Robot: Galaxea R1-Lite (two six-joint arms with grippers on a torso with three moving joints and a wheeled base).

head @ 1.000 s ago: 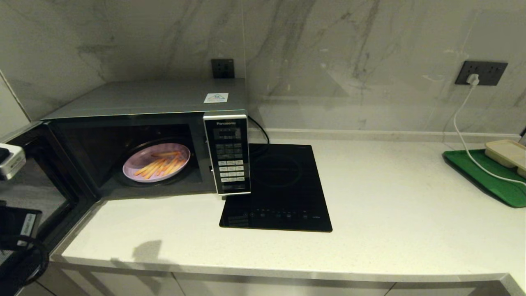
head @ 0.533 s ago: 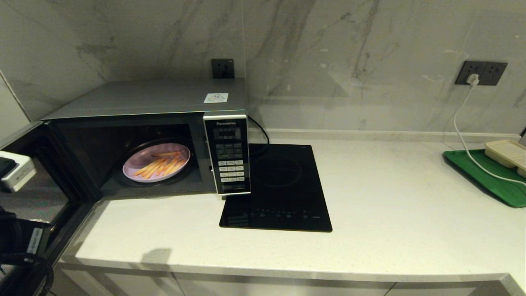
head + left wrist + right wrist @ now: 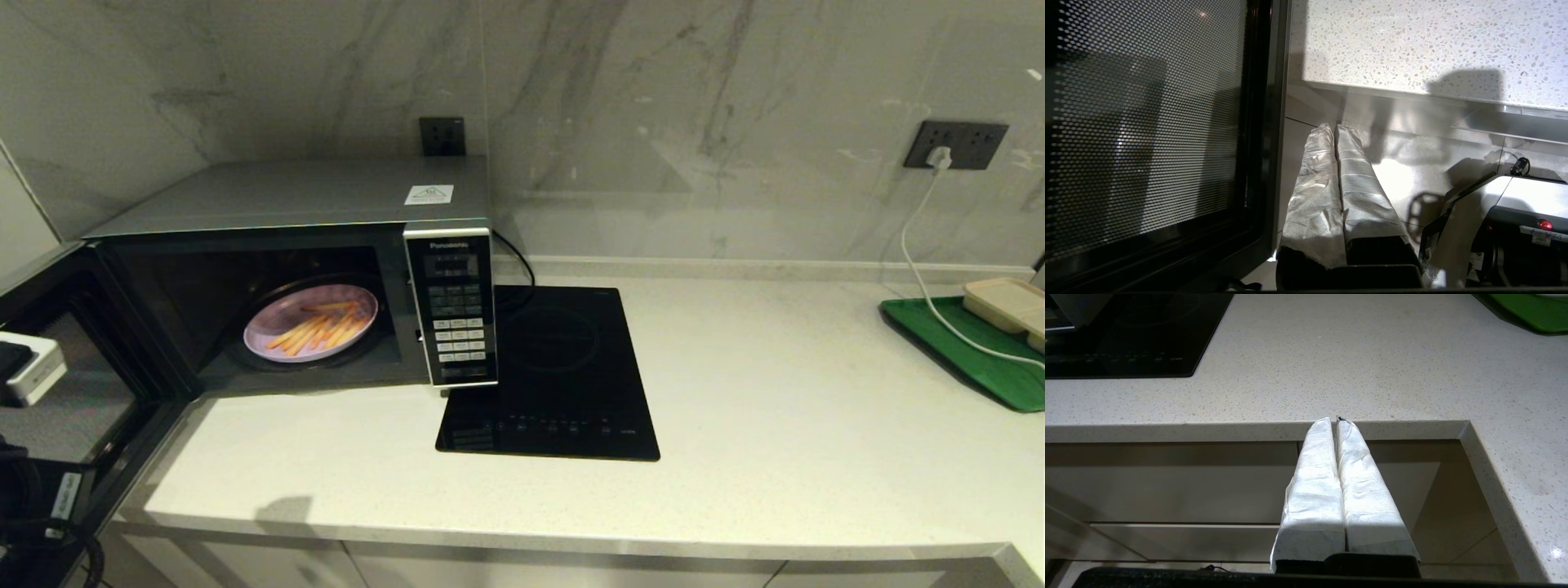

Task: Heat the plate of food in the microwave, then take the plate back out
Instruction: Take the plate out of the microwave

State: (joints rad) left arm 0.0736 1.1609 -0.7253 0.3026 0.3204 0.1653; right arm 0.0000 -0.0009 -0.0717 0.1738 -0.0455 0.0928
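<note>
Fries on the plate of food [image 3: 311, 322] are sitting inside the microwave [image 3: 294, 269], its door [image 3: 73, 367] hanging open. Left end effector [image 3: 1336, 127] is closed on nothing beside that door; right end effector [image 3: 1336, 419] is closed, empty, near the bench [image 3: 1331, 375] edge.

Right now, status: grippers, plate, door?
Left gripper shut, empty, beside the open door. Right gripper shut, parked below counter edge. Plate of food inside microwave.

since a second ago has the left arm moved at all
Yes, the left gripper, shut, has dropped lower against the open microwave door.
</note>
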